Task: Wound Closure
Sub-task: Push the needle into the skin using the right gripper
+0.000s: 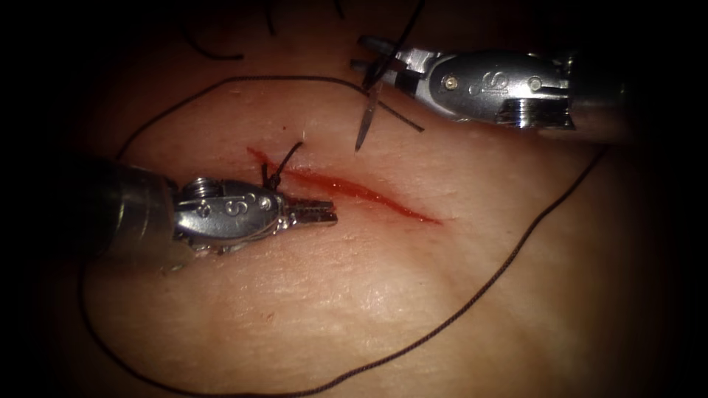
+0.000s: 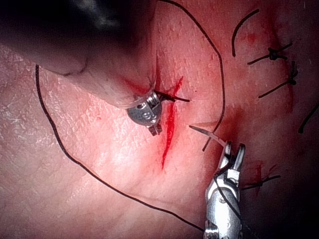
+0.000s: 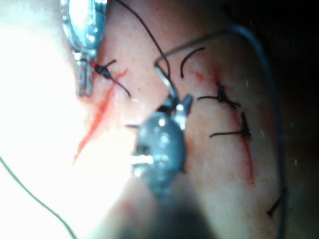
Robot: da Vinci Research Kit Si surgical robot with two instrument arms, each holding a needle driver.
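The left tool [image 1: 313, 214] rests empty, jaws together, just beside the cut [image 1: 354, 190] and its knot [image 1: 274, 177]. Beyond the cut, the right tool [image 1: 372, 74] clamps the needle [image 1: 366, 121] near its blunt end, clear of the tissue [image 1: 354, 295]; its thread [image 1: 479, 295] trails loose. A firm grip seems wise.

Red cut [image 1: 354, 190], pale pink tissue [image 1: 369, 295], black thread [image 1: 472, 302], silver tools.

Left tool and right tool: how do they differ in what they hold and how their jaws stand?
The right tool holds the needle near its back end, free of the tissue; the left tool holds nothing. The right tool's jaws are shut on the needle above the cut; the left tool's jaws lie shut beside the knot. Both are needle drivers.
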